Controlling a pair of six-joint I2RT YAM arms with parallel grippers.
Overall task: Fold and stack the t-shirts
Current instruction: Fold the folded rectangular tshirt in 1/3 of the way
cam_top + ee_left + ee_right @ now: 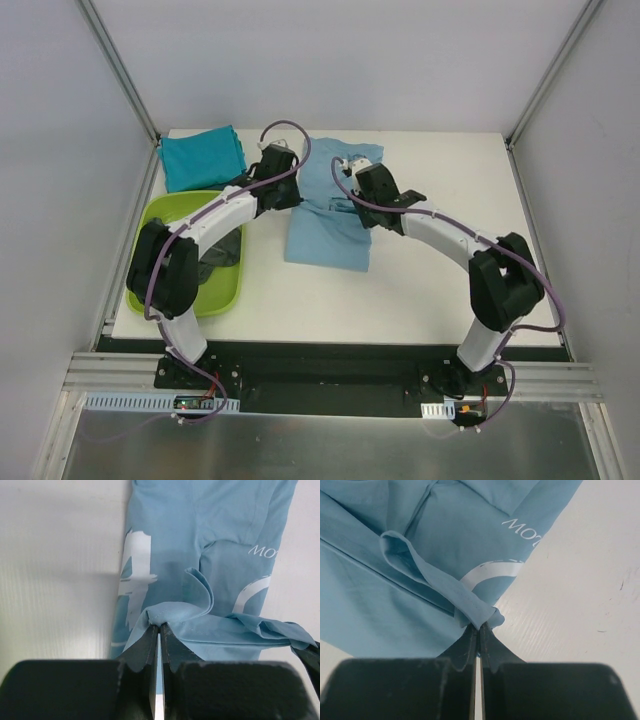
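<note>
A light blue t-shirt (330,225) with white lettering lies on the white table at centre back. My left gripper (288,192) is shut on a fold of its left edge; the left wrist view shows the cloth (200,570) pinched at the fingertips (159,625). My right gripper (368,205) is shut on a fold at the shirt's right side, and the right wrist view shows its cloth (395,595) bunched at the tips (479,629). A folded teal t-shirt (203,158) lies at the back left. A dark grey t-shirt (215,262) lies in the lime-green tub (160,215).
The tub stands at the table's left edge, under the left arm. Grey enclosure walls and metal posts (120,70) ring the table. The white tabletop (450,280) lies bare on the right.
</note>
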